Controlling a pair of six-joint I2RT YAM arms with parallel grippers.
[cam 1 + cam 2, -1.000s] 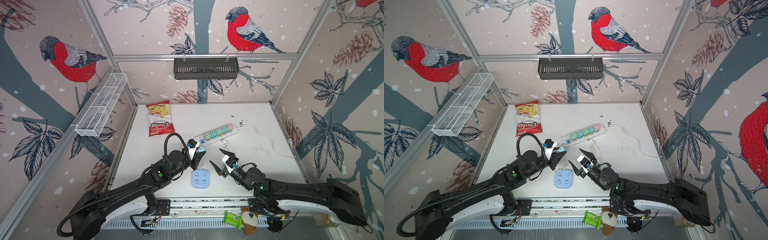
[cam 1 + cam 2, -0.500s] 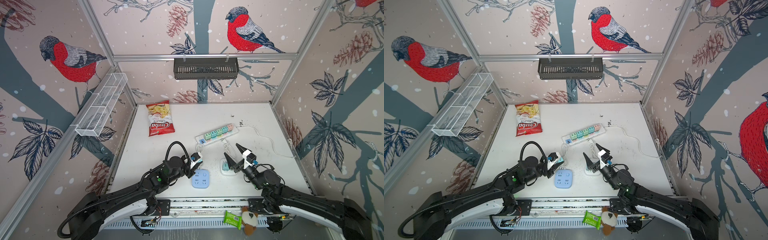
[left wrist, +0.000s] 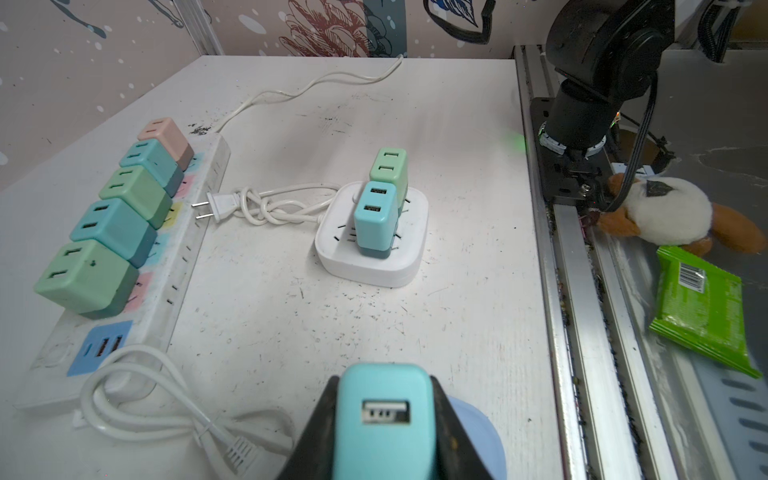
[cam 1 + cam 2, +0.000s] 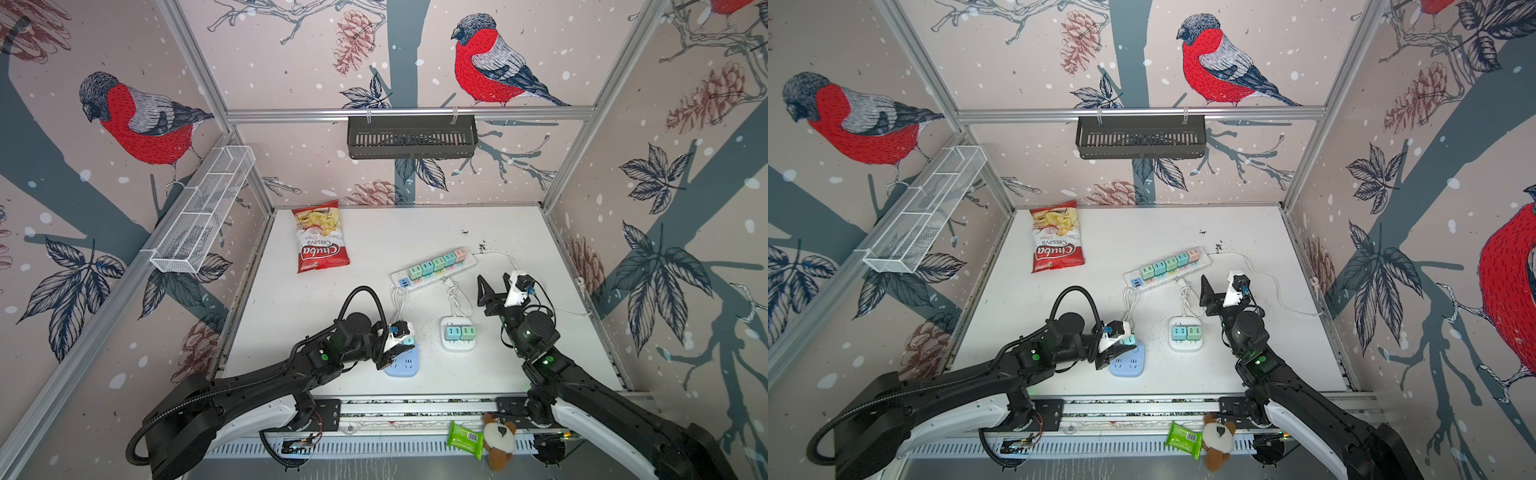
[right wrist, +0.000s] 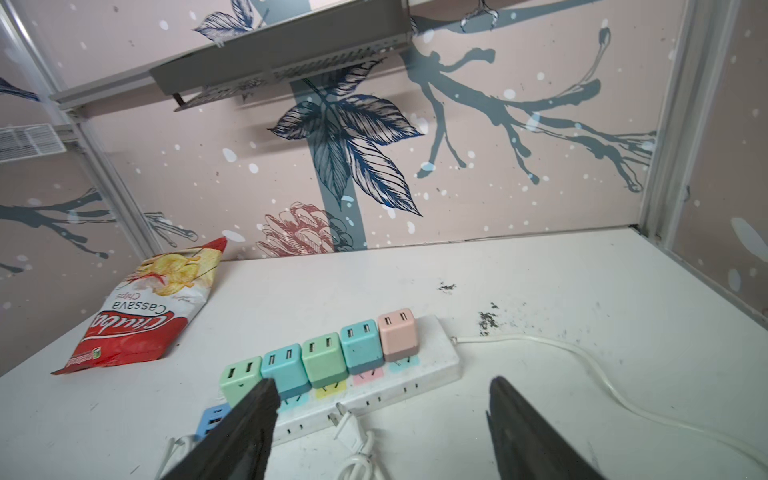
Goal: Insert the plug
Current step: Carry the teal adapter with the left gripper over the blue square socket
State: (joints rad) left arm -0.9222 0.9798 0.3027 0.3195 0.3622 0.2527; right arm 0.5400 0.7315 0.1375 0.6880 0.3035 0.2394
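White wire basket (image 4: 203,212) hangs on the wall at the upper left of both top views. Right of it a chips bag (image 4: 320,237) lies flat at the back left of the bench (image 4: 316,316). Lower, left of centre, the left pincer (image 4: 397,353) is clamped on a teal plug (image 3: 384,424), a black finger on each side and its USB port facing the wrist camera. The plug sits over the far part of a blue socket (image 4: 405,368) near the bench's front edge; I cannot tell whether its prongs are in.

At centre a power strip (image 4: 432,279) lies aslant with five plugs in a row: green, teal, green, teal, pink. Below it a white socket (image 4: 457,347) carries a teal and a green plug side by side. Its knotted cord (image 3: 270,205) ends in bare prongs just beside the strip.

Right of centre the right pincer (image 4: 494,286) hangs above the bench, jaws apart and empty, pointing toward the strip. At the lower right, off the bench's front rail, lie a green packet (image 4: 465,439) and a plush toy (image 4: 498,440)
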